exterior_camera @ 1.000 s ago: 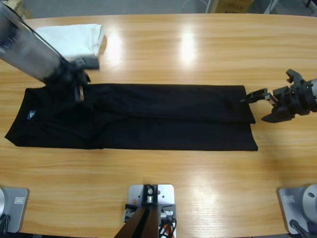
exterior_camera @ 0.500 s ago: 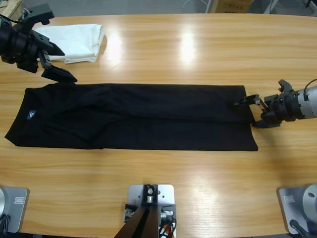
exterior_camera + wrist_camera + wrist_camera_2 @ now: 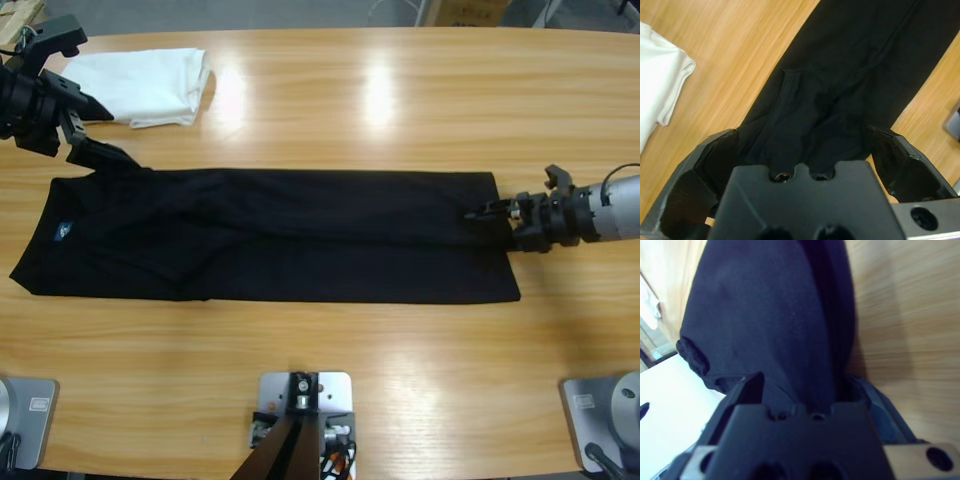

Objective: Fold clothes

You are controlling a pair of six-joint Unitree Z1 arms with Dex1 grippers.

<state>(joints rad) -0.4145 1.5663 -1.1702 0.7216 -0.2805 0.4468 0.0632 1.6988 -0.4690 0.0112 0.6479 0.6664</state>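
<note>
— Two arms show in the high view, one at each end of the table (image 3: 330, 90). What sits at the far left?

— The left gripper (image 3: 85, 125), up near the top-left corner. Its jaws are spread wide and nothing is held between them. One fingertip lies at the upper-left corner of the black trousers; whether it touches the cloth I cannot say. In the left wrist view the left gripper (image 3: 805, 155) frames the trousers (image 3: 840, 90) between its parted jaws, with bare wood on either side.

— And just beside that gripper?

— A folded white garment (image 3: 150, 85), lying above the trousers' left end, apart from them. It shows again at the left edge of the left wrist view (image 3: 660, 90).

— Where are the trousers themselves?

— Flat on the table, folded into a long dark band running left to right across the middle. A small blue logo near the waist marks its left end.

— And the right end?

— The right gripper (image 3: 497, 214) comes in from the right edge, its jaws at the trousers' right hem, about halfway up that edge. In the right wrist view black cloth (image 3: 775, 325) fills the space between the jaws of the right gripper (image 3: 802, 390), which are closing on the fabric.
</note>
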